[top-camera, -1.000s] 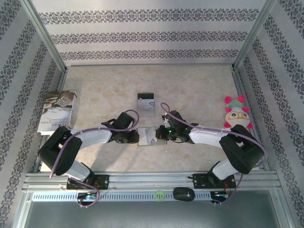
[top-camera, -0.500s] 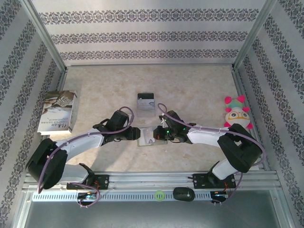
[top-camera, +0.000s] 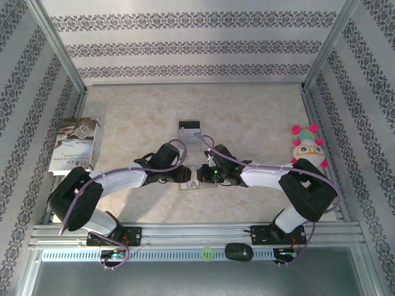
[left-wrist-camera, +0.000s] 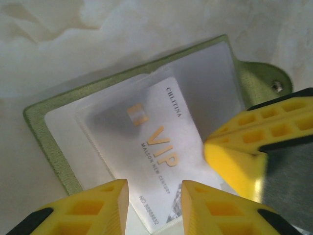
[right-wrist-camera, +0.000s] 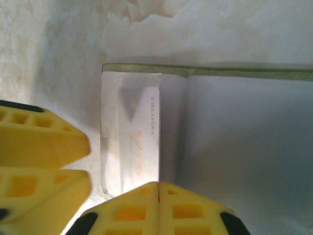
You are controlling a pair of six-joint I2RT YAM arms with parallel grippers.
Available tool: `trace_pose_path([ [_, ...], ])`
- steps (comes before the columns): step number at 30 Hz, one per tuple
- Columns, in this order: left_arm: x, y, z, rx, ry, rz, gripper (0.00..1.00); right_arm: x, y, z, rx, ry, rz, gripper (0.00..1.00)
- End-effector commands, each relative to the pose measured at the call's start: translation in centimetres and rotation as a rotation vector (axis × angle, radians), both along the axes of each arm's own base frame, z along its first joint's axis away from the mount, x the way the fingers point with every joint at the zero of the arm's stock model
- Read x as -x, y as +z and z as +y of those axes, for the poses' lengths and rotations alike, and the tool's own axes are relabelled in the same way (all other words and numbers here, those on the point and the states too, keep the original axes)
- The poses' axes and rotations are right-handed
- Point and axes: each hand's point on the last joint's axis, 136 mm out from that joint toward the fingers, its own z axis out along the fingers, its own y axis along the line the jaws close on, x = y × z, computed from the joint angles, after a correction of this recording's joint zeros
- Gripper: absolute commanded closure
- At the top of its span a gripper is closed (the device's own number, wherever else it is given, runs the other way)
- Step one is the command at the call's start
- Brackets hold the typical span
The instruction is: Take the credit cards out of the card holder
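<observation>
The card holder (left-wrist-camera: 49, 127) lies open and flat on the tabletop (top-camera: 247, 111), in the middle near the front edge, between the two arms. Its olive-green border frames a pale, glossy clear pocket, and a small tab with a metal snap (left-wrist-camera: 277, 86) sticks out at one side.

Inside the pocket is a credit card (left-wrist-camera: 161, 147) with the golden letters "VIP". One end of it comes out over the open edge of the pocket.

The left end effector (left-wrist-camera: 155, 208) is low over this free end of the card. Its yellow fingers stand a little apart, with a narrow gap, and the card's end is seen through the gap. I cannot tell if the tips touch the card.

The right end effector (right-wrist-camera: 159, 208) comes from the other side with its two fingers pressed together. Their tips are on the inner face of the holder, just beside the long edge of the card.

Further back on the tabletop, apart from the holder, lie loose cards (top-camera: 189, 131) with a dark band. A printed booklet (top-camera: 74, 145) is at the left wall and a plush toy (top-camera: 307, 148) at the right.
</observation>
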Motion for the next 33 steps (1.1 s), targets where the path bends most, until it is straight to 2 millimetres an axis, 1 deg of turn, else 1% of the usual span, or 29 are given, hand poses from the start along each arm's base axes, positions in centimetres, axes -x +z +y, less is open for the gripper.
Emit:
trace_pose_path([
  [1,-0.6,-0.7,-0.4,-0.030,0.008,0.004,0.67,-0.4,0.8,0.7,-0.018,0.001,-0.024,1.00],
  [5,-0.5,-2.3,0.3,-0.086,0.016,0.025,0.67,-0.3,0.8,0.7,-0.021,0.003,-0.022,1.00],
  [8,-0.3,-3.0,0.8,-0.120,0.015,0.044,0.71,-0.3,0.8,0.5,-0.017,-0.006,-0.025,1.00],
  [15,0.8,-5.1,1.7,-0.177,-0.005,0.096,0.74,-0.5,0.4,-1.0,0.010,-0.042,-0.022,1.00],
  [20,1.2,-5.6,2.1,-0.184,-0.004,0.105,0.75,-0.7,0.5,-2.3,0.024,-0.075,-0.030,1.00],
  [25,1.2,-5.8,2.0,-0.179,-0.008,0.113,0.76,-0.6,0.8,-2.6,0.032,-0.067,-0.037,1.00],
  [27,1.2,-5.8,1.8,-0.170,-0.008,0.115,0.77,-0.5,1.1,-2.2,0.024,-0.041,-0.038,0.99],
  [28,1.2,-5.9,1.8,-0.171,-0.008,0.116,0.76,-0.4,1.1,-2.1,0.022,-0.031,-0.037,0.95],
  [31,1.1,-5.8,1.7,-0.169,-0.011,0.113,0.76,-0.5,1.7,-1.7,-0.001,-0.021,-0.054,0.75],
  [33,1.0,-5.9,1.7,-0.173,-0.012,0.114,0.76,-0.9,1.9,-2.0,0.002,-0.039,-0.066,0.71],
])
